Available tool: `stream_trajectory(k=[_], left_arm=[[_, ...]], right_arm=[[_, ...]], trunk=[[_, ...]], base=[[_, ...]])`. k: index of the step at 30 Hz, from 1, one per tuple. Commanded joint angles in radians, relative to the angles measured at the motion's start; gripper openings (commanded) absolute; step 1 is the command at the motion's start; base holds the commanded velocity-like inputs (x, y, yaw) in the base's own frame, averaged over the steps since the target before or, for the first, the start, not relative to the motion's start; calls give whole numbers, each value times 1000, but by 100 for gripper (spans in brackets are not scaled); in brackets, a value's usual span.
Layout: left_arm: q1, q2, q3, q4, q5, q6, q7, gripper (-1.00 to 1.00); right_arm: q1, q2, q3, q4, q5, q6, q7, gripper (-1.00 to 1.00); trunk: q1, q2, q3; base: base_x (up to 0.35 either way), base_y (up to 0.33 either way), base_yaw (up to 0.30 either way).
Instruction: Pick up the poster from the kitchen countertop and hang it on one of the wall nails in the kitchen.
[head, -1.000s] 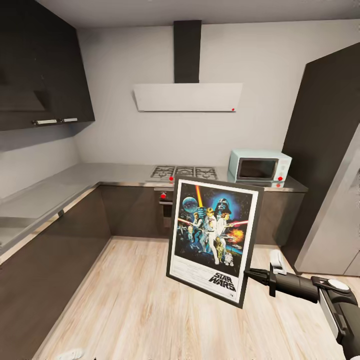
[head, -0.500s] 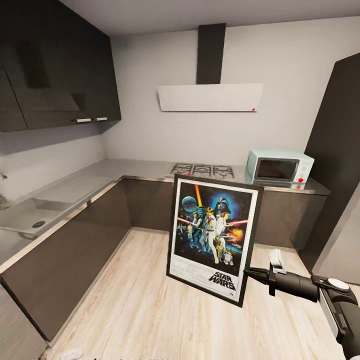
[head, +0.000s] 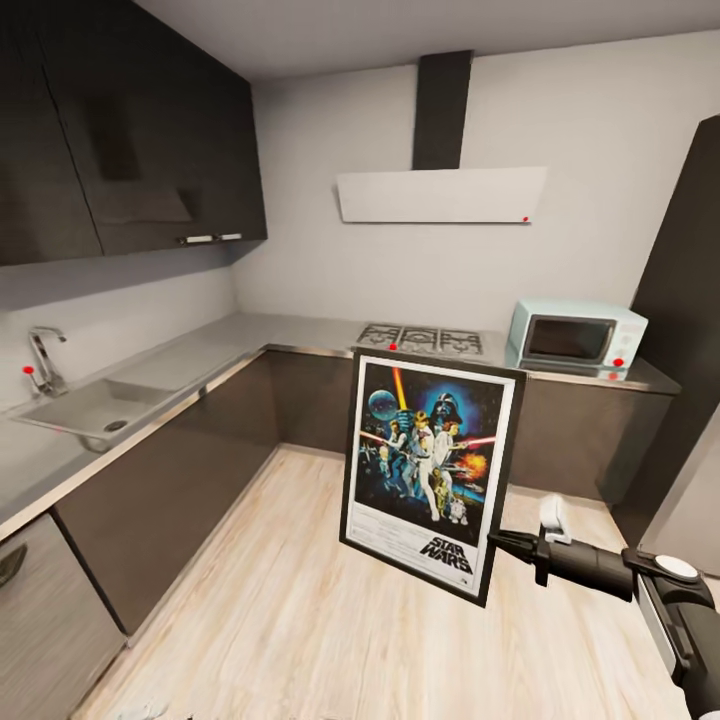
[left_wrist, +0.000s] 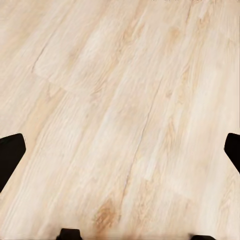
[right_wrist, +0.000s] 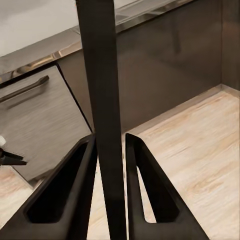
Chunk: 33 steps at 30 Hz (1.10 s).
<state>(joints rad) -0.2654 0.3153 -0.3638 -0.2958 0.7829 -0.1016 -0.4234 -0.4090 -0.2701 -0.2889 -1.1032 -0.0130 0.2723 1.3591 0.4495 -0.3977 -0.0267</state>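
Note:
The poster (head: 430, 465), black-framed with colourful figures and "STAR WARS" lettering, hangs upright over the wooden floor, facing me. My right gripper (head: 497, 542) is shut on its lower right edge. In the right wrist view the poster (right_wrist: 104, 100) shows edge-on as a dark bar between the two fingers (right_wrist: 67, 192). The grey kitchen countertop (head: 200, 355) runs in an L along the left and far walls. My left gripper (left_wrist: 120, 150) is open over bare floor, its fingertips (left_wrist: 10, 156) far apart. The wall nails are out of view.
A sink (head: 85, 408) with a tap (head: 42, 360) sits in the left worktop. On the far run are a gas hob (head: 420, 340) and a pale blue microwave (head: 575, 340), under a white hood (head: 440, 195). Dark cabinets (head: 120, 130) hang at the upper left. A tall fridge (head: 690, 400) stands at the right.
The camera has turned left, so the kitchen slid right in view and the sink and tap appeared. The poster stays in my right gripper at the same spot.

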Motion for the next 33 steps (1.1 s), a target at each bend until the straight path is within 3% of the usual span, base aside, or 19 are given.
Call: stream_trajectory(k=[1, 12, 20, 33], left_arm=[[-2, 1, -8, 1, 7, -6, -2, 100], [-2, 2, -8, 1, 7, -6, -2, 100], [-2, 2, -7, 3, 9, -6, 0, 100], [-2, 2, -4, 12, 12, -6, 0, 100]], right_arm=[[-1, 1, -1, -9, -1, 13, 5, -100], [-1, 6, 0, -28, 2, 13, 1, -100], [-1, 8, 3, -34, 4, 13, -39, -100], [-1, 8, 4, -35, 4, 14, -47, -100]], trunk=[[1, -2, -2], [1, -2, -2], [1, -2, -2], [1, -2, -2]], base=[[-67, -49, 251], [-133, -133, 280], [-62, -69, 288], [-92, 128, 169]])
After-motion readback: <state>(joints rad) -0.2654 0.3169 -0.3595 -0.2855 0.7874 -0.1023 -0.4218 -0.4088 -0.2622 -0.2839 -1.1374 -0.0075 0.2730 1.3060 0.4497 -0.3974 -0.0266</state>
